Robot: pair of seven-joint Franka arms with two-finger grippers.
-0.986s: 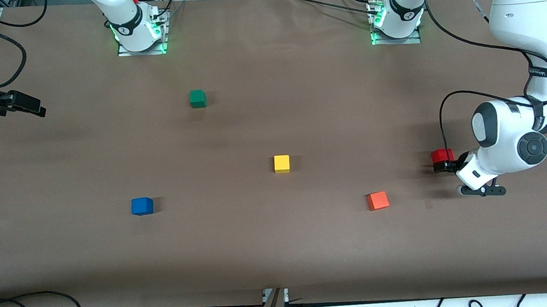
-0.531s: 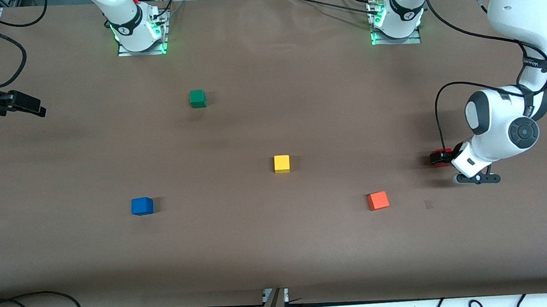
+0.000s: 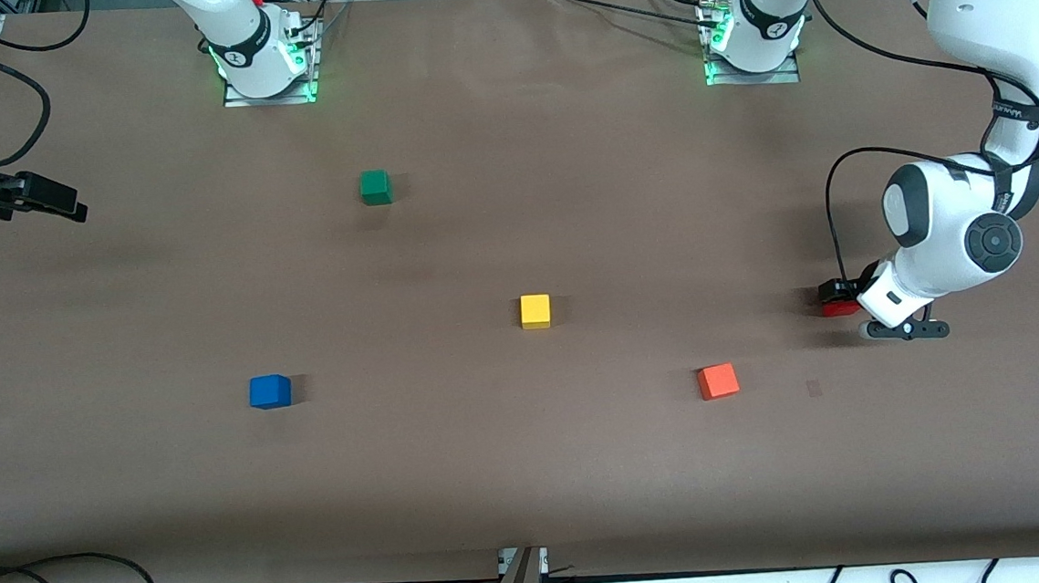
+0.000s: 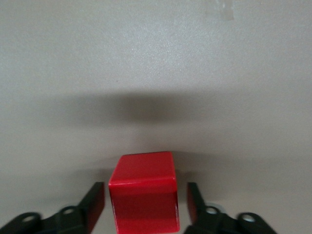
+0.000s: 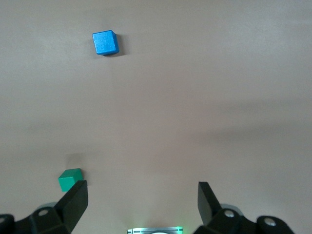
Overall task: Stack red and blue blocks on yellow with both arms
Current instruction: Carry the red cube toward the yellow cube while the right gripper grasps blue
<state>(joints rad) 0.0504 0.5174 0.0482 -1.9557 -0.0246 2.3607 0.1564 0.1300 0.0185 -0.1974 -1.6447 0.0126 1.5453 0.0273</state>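
Left arm: I see it rise from its base at the top of the front view, go up and out past the table edge at its own end, then fold down with the wrist bent low toward the table.
Left gripper (image 3: 835, 299): it is down at the table, around the red block (image 4: 144, 192). In the left wrist view one finger (image 4: 95, 204) stands on each side of the block, with a thin gap at both sides; I cannot tell if the pads already press it.
Red block: it sits on the brown table (image 3: 532, 473) toward the left arm's end, upright, between the two fingers. It is a little farther from the front camera than the orange cube (image 3: 718, 381).
Right arm: it waits at its own end of the table, and only the base, shoulder, wrist and gripper come into the front view.
Right gripper (image 5: 141, 204): I see it high over the table with the jaws spread wide and nothing between them.
Blue block (image 3: 270, 391): it lies alone toward the right arm's end, nearer to the front camera than the yellow cube (image 3: 535, 310).
Yellow cube: about mid-table, well apart from the other cubes, with nothing on top.
Green cube (image 3: 375, 186): farther from the front camera than all the other cubes, toward the right arm's base.
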